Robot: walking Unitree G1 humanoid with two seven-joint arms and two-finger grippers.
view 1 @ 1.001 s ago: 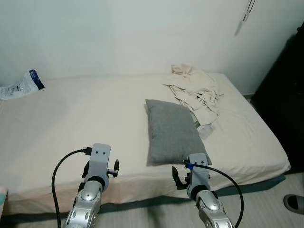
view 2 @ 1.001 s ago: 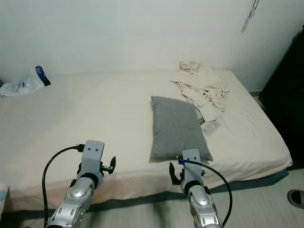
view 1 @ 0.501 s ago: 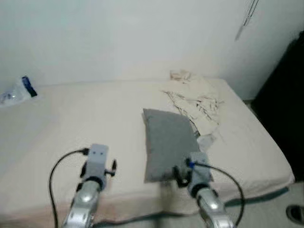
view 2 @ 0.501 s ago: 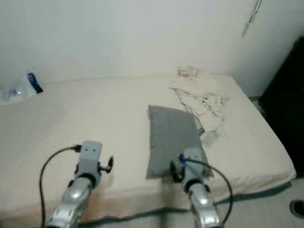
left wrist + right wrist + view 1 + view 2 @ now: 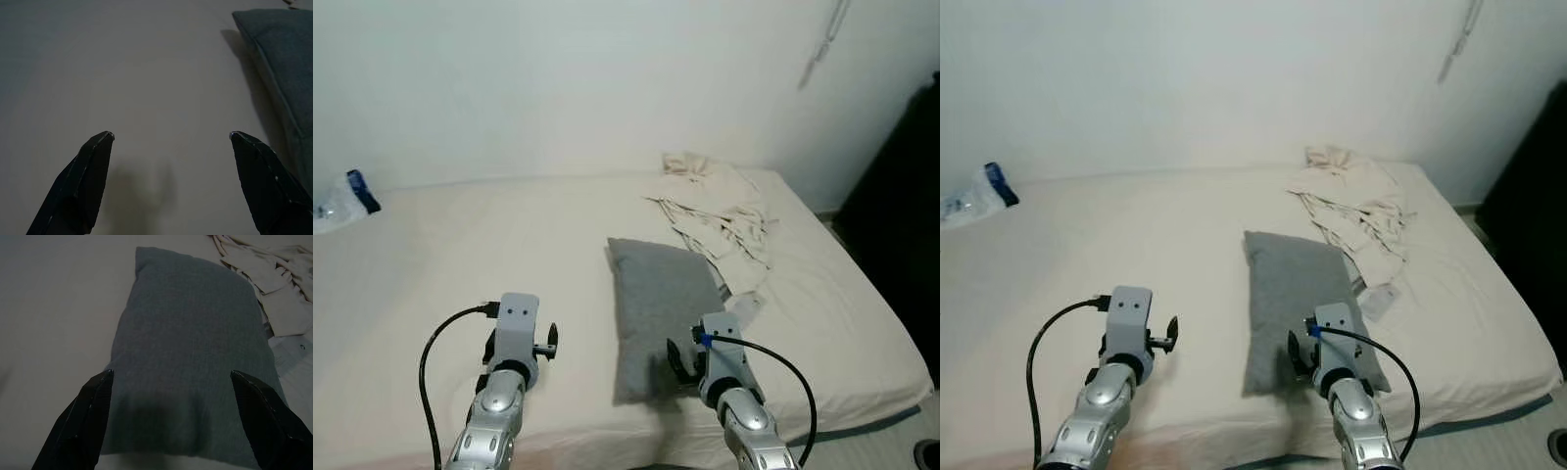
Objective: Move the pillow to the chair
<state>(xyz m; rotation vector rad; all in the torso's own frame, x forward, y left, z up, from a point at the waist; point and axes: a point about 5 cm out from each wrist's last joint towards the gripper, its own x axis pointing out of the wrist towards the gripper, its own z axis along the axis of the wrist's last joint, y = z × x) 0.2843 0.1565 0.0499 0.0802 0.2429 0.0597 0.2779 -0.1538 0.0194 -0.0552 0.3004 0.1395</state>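
1. We see the grey pillow (image 5: pixel 664 311) lying lengthwise on the bed (image 5: pixel 460 255), its near edge close to the mattress's front edge.
2. Our right gripper (image 5: pixel 171 377) hovers above that near edge, fingers spread wide, holding nothing.
3. Our left gripper (image 5: pixel 171 137), equally wide and empty, hangs over bare sheet beside the pillow.
4. Crumpled cloth (image 5: pixel 720 201), perhaps clothing, borders the pillow's far corner.

Right gripper (image 5: pixel 171 374) jaws spread wide over the grey pillow (image 5: pixel 195 347) (crumpled cloth (image 5: pixel 274 269) beside).
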